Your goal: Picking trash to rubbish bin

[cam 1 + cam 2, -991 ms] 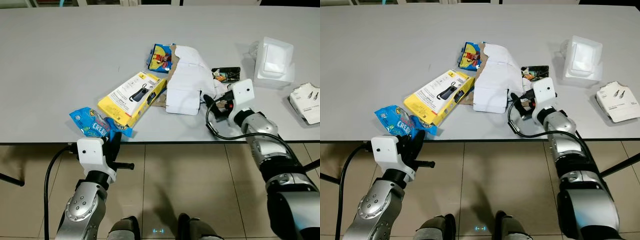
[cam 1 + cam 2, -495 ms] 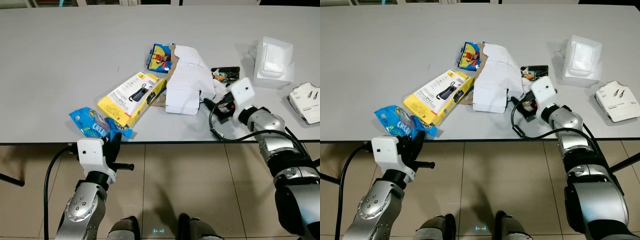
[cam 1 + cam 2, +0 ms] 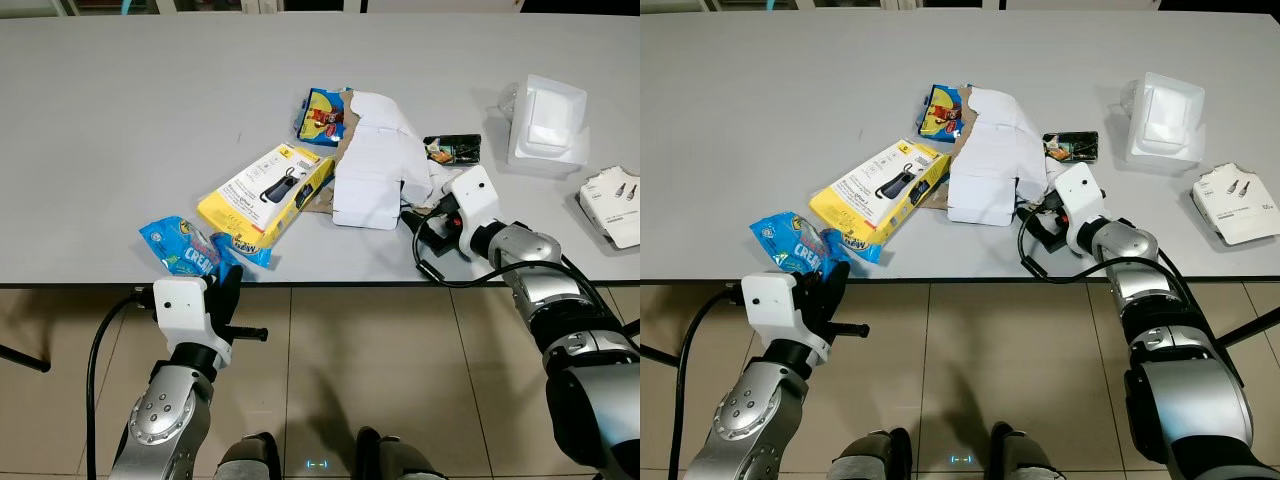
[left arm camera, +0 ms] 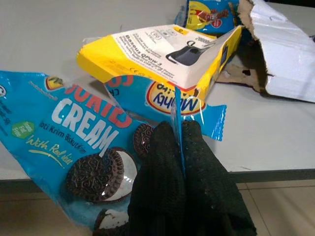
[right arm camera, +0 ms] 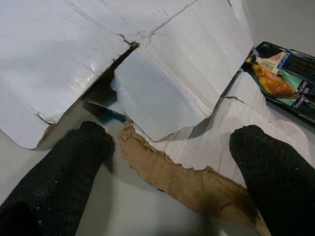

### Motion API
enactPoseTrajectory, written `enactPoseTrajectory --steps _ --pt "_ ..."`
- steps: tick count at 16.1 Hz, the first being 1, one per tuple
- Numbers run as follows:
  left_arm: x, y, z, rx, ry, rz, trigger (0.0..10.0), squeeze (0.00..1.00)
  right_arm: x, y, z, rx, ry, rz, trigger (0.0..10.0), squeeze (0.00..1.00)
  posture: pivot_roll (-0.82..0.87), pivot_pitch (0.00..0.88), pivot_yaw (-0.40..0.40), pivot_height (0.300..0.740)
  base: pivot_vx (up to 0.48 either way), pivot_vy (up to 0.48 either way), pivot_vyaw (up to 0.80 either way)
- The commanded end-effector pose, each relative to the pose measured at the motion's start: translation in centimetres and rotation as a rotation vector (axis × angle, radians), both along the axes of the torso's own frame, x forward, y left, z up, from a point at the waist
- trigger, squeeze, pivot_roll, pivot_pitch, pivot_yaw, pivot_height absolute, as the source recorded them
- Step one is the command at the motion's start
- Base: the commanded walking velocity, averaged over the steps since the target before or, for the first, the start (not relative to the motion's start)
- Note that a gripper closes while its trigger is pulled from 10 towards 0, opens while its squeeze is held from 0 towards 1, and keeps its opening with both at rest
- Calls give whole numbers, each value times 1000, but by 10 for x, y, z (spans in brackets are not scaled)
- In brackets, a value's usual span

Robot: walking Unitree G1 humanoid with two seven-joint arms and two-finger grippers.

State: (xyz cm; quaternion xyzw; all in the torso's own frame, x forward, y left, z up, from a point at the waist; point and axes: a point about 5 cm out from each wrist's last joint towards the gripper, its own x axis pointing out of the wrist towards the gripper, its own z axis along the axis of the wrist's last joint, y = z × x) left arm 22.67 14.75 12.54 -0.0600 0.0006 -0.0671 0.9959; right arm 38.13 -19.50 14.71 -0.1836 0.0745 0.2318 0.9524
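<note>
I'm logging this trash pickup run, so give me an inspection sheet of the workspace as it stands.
Surface: grey table, litter near its front edge.
Job's things: blue cookie wrapper overhanging the edge; torn white cardboard box.
Clutter: yellow product box, blue snack packet, dark sachet, white foam tray, small white packet.
Grippers: left gripper shut on the wrapper; right gripper open at the torn cardboard.
Cables: black loop at the right wrist.
Surroundings: tiled floor; rubbish bin, nothing seen.

The yellow box [image 3: 265, 194] overlaps a blue wrapper [image 4: 162, 101]; at right frame edge, a white packet [image 3: 615, 205] is cut off.
</note>
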Motion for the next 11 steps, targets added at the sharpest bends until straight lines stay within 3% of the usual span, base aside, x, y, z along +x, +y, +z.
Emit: enactPoseTrajectory --steps 1,3,4,5,6,7,8,9,11 --pt "-4 1 -1 0 10 4 2039 0 -9 -7 -27 -75 131 -30 10000 0 74 213 28 740 0 0 0" --pt "-4 1 -1 -2 12 5 1922 0 -8 -9 -28 -82 141 -54 10000 0 76 214 26 740 0 0 0" --pt "-5 1 -2 -5 20 -1 1961 0 -8 -10 -29 -90 143 -73 0 0 75 214 25 740 0 0 0" --pt "-6 0 -5 -24 41 -28 2471 0 -8 -10 -30 -101 145 -73 0 0 75 214 25 740 0 0 0" --pt "-6 -2 -7 -45 60 -58 4118 0 -9 -9 -30 -107 145 -69 0 0 75 214 25 740 0 0 0" --pt "-7 -4 -8 -53 72 -89 4118 0 -9 -9 -31 -105 145 -71 0 0 75 214 25 740 0 0 0" --pt "-10 -11 -7 -62 77 -160 8000 0 -9 -10 -31 -105 145 -72 0 0 74 215 25 740 0 0 0" --pt "-11 -13 -7 -61 73 -189 9412 0 -9 -10 -31 -105 145 -72 0 0 74 215 25 740 0 0 0" --pt "-13 -17 -6 -32 69 -237 10000 0 -10 -9 -32 -105 146 -72 0 0 74 215 25 740 0 0 0"
